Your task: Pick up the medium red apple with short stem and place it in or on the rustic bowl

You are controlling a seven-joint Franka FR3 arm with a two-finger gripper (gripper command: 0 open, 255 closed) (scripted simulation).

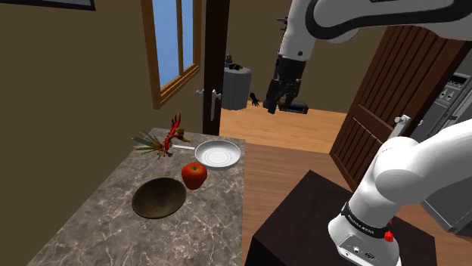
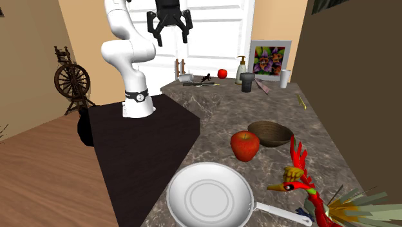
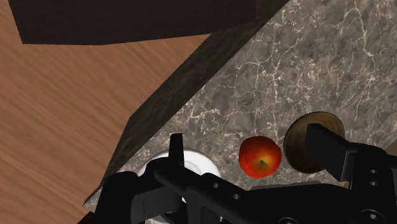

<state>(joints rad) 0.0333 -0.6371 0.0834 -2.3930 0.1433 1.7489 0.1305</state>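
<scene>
Hovering released and empty high up and well to the side of the dark brown round bowl [image 2: 269, 133], the black pincer [image 2: 172, 39] has yet to grasp the shiny red apple [image 2: 245, 145] just beside it.

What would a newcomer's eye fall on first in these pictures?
The red apple catches the eye first: it stands on the marbled counter between a dark brown bowl and a white pan. Beside the pan is a bright red bird figure. The open black gripper hangs high up, far from the apple.
</scene>
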